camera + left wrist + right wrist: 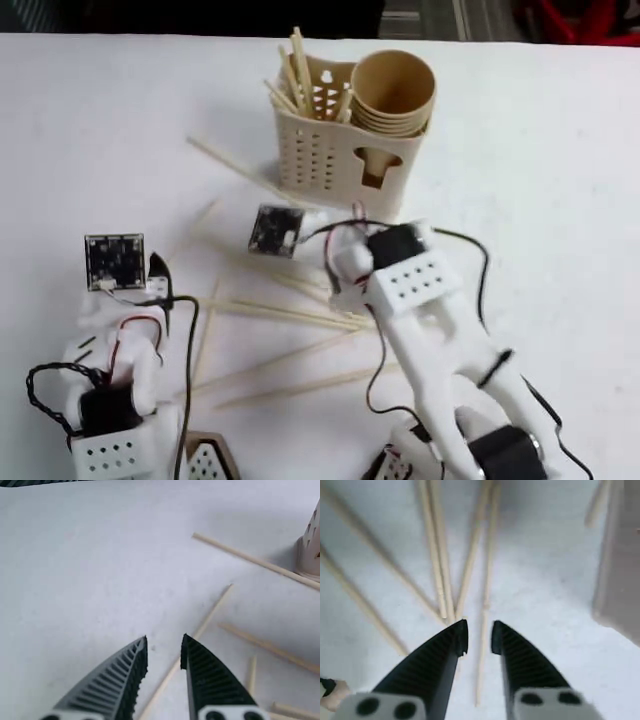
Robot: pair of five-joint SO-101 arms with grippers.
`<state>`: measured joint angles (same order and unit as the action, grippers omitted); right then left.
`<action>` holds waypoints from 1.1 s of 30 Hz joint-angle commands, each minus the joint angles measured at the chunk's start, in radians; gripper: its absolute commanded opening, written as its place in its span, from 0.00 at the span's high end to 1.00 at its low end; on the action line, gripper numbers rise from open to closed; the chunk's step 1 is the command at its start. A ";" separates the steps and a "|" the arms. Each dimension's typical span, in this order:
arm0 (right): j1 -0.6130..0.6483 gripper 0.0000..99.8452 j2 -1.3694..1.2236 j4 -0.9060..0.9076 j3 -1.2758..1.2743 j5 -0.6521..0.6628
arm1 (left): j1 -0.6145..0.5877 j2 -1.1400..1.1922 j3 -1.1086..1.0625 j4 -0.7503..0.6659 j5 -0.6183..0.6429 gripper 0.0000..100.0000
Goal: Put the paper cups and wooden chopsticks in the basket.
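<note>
A cream perforated basket (335,160) stands at the back middle of the table. In it are a stack of paper cups (393,95) and several wooden chopsticks (298,72) standing upright. More chopsticks (290,314) lie scattered on the white table in front of it. My right gripper (479,632) hovers low over a fan of loose chopsticks (439,570), slightly open, one thin stick (485,605) lying in line with the gap. The basket wall (619,565) is close beside it. My left gripper (164,647) is open near the front left, above a single chopstick (210,617).
A long chopstick (225,165) lies left of the basket, its end reaching the basket corner (310,555). The right arm (420,290) stretches from the front edge to just in front of the basket. Open white table lies to the far left and right.
</note>
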<state>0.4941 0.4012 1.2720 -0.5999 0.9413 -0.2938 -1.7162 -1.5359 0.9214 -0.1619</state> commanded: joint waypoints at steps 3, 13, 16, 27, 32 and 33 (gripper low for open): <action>0.105 0.68 -0.133 -0.068 -0.060 -0.069 | -0.007 -0.013 0.008 -0.029 -0.012 0.87; 0.162 0.67 -0.417 -0.302 -0.066 -0.107 | -0.007 -0.013 0.008 -0.029 -0.012 0.87; 0.162 0.67 -0.450 -0.292 -0.041 -0.106 | -0.007 -0.013 0.008 -0.028 -0.012 0.87; 0.163 0.98 -0.509 -0.251 0.020 -0.100 | -0.007 -0.013 0.008 -0.028 -0.012 0.87; 0.162 0.98 -0.506 -0.246 0.038 -0.100 | -0.007 -0.013 0.008 -0.028 -0.012 0.87; 0.160 0.98 -0.506 -0.236 0.048 -0.100 | -0.007 -0.013 0.008 -0.028 -0.012 0.87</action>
<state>0.6444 -0.1036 1.0004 -0.5800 0.8401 -0.2938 -1.7162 -1.5359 0.9214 -0.1619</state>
